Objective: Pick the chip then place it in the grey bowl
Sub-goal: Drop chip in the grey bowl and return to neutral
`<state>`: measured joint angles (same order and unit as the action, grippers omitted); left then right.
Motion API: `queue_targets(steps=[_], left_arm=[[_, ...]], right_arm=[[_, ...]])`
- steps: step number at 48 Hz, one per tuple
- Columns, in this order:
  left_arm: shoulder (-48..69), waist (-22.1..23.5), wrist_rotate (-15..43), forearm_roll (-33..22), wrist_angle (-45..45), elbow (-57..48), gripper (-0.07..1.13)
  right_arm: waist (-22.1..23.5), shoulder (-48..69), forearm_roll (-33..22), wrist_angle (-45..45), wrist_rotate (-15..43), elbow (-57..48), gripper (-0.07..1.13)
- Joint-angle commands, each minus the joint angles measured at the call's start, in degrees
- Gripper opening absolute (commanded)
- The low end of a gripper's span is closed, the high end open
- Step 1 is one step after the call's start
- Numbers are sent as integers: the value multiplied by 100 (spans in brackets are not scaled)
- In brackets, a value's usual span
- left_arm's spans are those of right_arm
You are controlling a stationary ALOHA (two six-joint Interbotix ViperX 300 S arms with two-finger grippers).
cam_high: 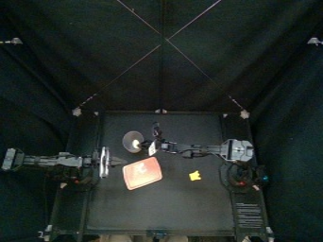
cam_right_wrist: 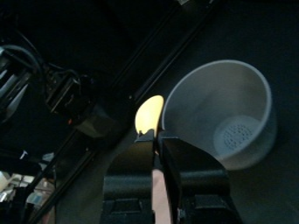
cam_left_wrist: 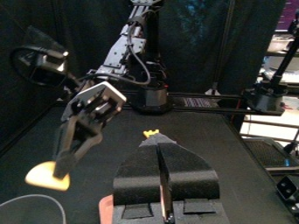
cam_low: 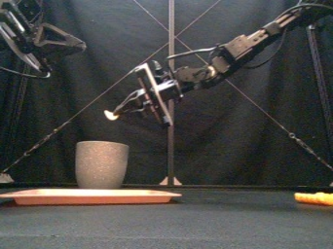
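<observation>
The chip (cam_right_wrist: 149,113), a small pale yellow oval, is pinched at the tips of my right gripper (cam_right_wrist: 153,136), which is shut on it. In the front view the chip (cam_low: 112,115) hangs well above and slightly right of the tall grey speckled cup (cam_low: 101,163). From the right wrist the cup's open mouth (cam_right_wrist: 222,109) lies just beside the chip. From above, the right gripper (cam_high: 151,148) sits next to the cup (cam_high: 131,142). My left gripper (cam_left_wrist: 165,179) is shut and empty, held well above the table's left (cam_high: 104,161) edge.
A flat pink tray (cam_high: 144,173) lies in front of the cup, toward the table's front. A small yellow toy (cam_high: 195,176) lies on the table to the right of the tray, also seen low at the right in the front view (cam_low: 313,198).
</observation>
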<state>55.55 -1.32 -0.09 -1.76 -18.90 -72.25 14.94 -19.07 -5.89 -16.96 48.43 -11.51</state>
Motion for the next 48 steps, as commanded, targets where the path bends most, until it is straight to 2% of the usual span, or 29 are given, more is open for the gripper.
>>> queue_targets(steps=[1,5,11,16,31,42,48], left_arm=[[-9,0,0,-9,-53,79,-1],[-9,9,-9,-9,-53,70,-1],[-9,18,-18,-18,-62,70,-1],[-9,18,-18,-35,-62,53,-1],[-9,18,-18,-53,-53,44,-1],[-9,18,-9,-44,-62,35,-1],[-9,9,-9,-44,-53,26,-1]], right_arm=[[44,-281,-18,158,-9,563,42],[70,-466,-18,413,-9,756,48],[167,-519,-53,677,-35,844,65],[193,-448,-97,686,-79,826,72],[185,229,-773,141,-79,325,72],[149,1230,-1406,-756,-79,-879,72],[114,1740,-1459,-1345,-79,-1767,72]])
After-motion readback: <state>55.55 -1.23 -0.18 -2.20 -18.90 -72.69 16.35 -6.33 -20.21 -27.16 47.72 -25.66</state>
